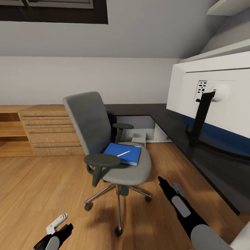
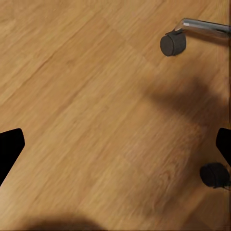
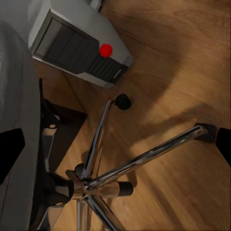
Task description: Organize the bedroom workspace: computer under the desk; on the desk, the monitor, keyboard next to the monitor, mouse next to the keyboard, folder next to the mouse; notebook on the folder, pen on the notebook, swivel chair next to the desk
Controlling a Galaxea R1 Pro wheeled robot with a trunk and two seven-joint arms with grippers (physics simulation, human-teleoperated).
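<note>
Lowest in the head view, at the left, the left gripper hangs over the bare wood floor; in its wrist view the two dark fingertips sit far apart with only floor and casters between them, so it is open and holds nothing. Moving right, the swivel chair stands well apart from the desk, turned towards it. On its seat lies the folder, and the pen lies across it; I cannot tell if the notebook is there. Right of the chair base, the right gripper reaches forward, low and near the seat edge; its wrist view looks down at the chrome star base and the computer, with the fingertips wide and empty. Farthest right, the monitor stands on the desk.

I judge the step in hand is fetching the folder from the chair. Next, the right arm must rise to seat height and take the folder's near edge without tipping off the pen.
</note>
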